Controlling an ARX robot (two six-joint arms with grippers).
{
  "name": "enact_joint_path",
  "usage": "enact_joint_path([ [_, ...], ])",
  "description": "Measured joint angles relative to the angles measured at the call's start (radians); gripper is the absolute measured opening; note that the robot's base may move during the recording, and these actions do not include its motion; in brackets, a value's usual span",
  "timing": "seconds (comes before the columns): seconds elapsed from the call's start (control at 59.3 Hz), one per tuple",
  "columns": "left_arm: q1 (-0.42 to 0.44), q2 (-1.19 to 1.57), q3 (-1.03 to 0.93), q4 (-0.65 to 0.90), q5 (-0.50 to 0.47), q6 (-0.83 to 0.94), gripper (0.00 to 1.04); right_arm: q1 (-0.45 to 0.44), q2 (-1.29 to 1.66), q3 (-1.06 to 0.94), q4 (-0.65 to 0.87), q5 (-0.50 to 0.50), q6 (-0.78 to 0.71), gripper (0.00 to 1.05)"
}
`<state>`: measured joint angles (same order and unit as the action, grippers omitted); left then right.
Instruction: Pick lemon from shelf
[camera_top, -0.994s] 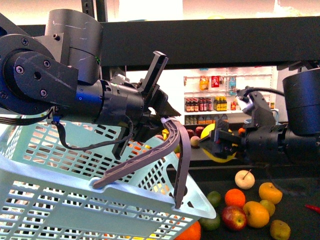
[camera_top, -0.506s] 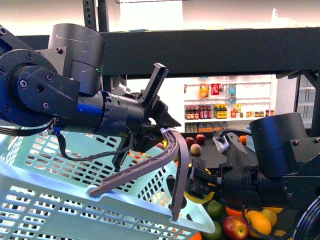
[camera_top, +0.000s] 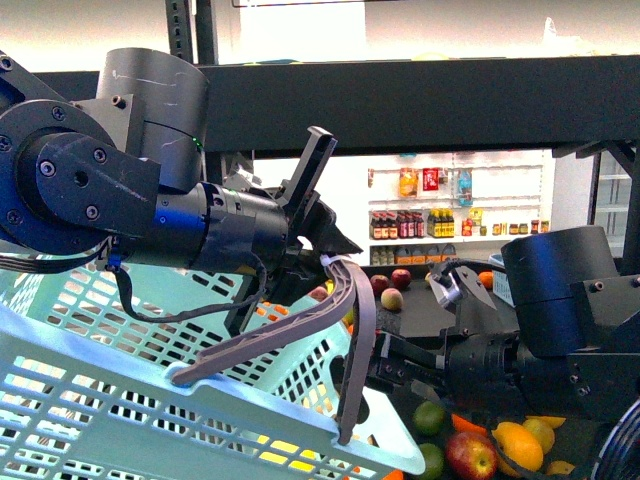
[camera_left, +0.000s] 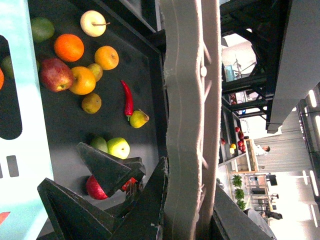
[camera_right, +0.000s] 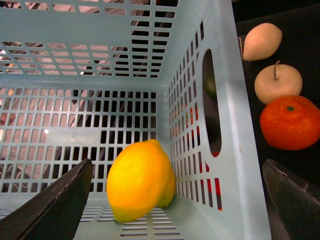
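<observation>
Right wrist view is showing the yellow lemon (camera_right: 140, 182) lying on the floor of the pale blue perforated plastic basket (camera_right: 235, 125), touching its side wall. The right gripper (camera_right: 177, 167) is hanging over it with its black fingers (camera_right: 55, 205) spread wide and gripping nothing. Front view is showing the left gripper (camera_top: 325, 235) at the centre of the frame pinching the basket's grey plastic handle (camera_top: 290, 325), with the basket filling the lower left, the black metal shelf (camera_top: 420, 100) spanning the top, and an orange (camera_right: 290, 122) and a red apple lying loose on the shelf beside the basket.
</observation>
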<state>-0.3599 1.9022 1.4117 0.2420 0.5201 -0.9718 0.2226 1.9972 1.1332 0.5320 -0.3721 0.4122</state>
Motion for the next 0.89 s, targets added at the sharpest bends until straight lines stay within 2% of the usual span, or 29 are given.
enact_joint_path([
  [0.169, 0.0, 0.0, 0.0, 0.0, -0.008, 0.0, 0.11, -0.062, -0.088, -0.058, -0.032, 0.095, -0.104, 1.02],
  [0.236, 0.0, 0.0, 0.0, 0.0, -0.001, -0.003, 0.11, -0.115, -0.148, -0.091, -0.058, 0.171, -0.165, 1.02],
  [0.404, 0.0, 0.0, 0.0, 0.0, -0.003, -0.006, 0.11, -0.251, -0.394, -0.287, -0.055, 0.288, -0.311, 1.02],
  [0.556, 0.0, 0.0, 0.0, 0.0, -0.004, -0.006, 0.11, -0.314, -0.677, -0.493, -0.077, 0.319, -0.399, 1.02],
  [0.657, 0.0, 0.0, 0.0, 0.0, -0.005, -0.006, 0.11, -0.376, -0.963, -0.668, -0.164, 0.29, -0.447, 1.02],
  [0.758, 0.0, 0.0, 0.0, 0.0, -0.004, -0.006, 0.11, -0.446, -1.208, -0.817, -0.138, 0.163, -0.429, 0.87],
  [0.893, 0.0, 0.0, 0.0, 0.0, -0.003, -0.006, 0.11, -0.481, -1.584, -0.944, -0.388, 0.106, -0.425, 0.63],
])
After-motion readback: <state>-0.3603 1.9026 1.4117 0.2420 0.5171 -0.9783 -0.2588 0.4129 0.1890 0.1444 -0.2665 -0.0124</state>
